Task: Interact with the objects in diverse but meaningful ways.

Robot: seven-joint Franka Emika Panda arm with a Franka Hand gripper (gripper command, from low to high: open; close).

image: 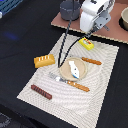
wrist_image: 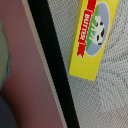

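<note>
Exterior view. The white arm hangs over the far edge of a pale woven placemat [image: 35, 90] spread on a dark worktop [image: 20, 30]. Its tool [image: 93, 33] hovers directly above the yellow printed carton [image: 87, 43], which lies flat near the mat's far corner; whether the tool is spread or pressed together cannot be told here, and it appears not to touch the carton. Towards the exterior view's left lies the orange scored bread loaf [image: 44, 61]. Mid-mat, a tan plate [image: 64, 73] carries the white-grey fish shape [image: 74, 69]. An orange-handled fork [image: 70, 83] lies just beside the plate and an orange-handled knife [image: 92, 61] on its far side. The dark brown sausage [image: 41, 92] rests near the mat's near edge. A grey pot [image: 69, 9] stands beyond the mat.

Wrist view. The carton [wrist_image: 93, 40] takes up the upper right of the frame, its red "BUTTER" band and cow picture facing up, lying on the mat just beside the dark border strip [wrist_image: 52, 65]. No fingers show, so the tool's state remains undetermined.

Handling, as judgement. The carton looks light, stiff and smooth-faced, hence likely to slide or twist if nudged. The firmest hold would span its two long sides across the narrow width, near mid-length, with the tool turned square to the carton's slanted long axis
</note>
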